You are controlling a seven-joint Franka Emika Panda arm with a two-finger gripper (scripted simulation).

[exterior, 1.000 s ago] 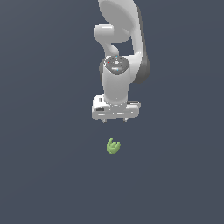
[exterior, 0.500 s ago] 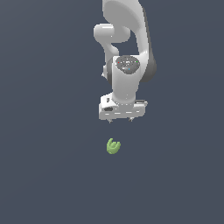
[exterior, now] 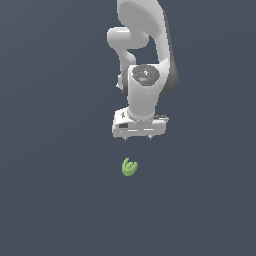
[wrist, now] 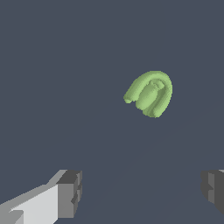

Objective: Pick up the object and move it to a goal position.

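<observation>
Light-green object (exterior: 129,167) lies alone on a flat dark slate-grey surface (exterior: 55,190), lumpy, with short curved prongs. Exterior view: it sits below the white gripper (exterior: 137,138) in the picture, slightly toward the exterior view's left of the gripper's centre, clearly apart from it, no contact.

White arm (exterior: 145,40) comes in from the top edge of the exterior view; wrist section points down at the surface, gripper body broad and flat across its lower end. Only two small dark tips show beneath that body.

Wrist view: object (wrist: 149,93) appears as a rounded arch shape wrapping a lumpy core. Fingers (wrist: 70,193) are spread wide, one grey pad at each side of the picture, nothing between them. Object lies ahead of the pads, outside the gap, nearer the second pad's side.
</observation>
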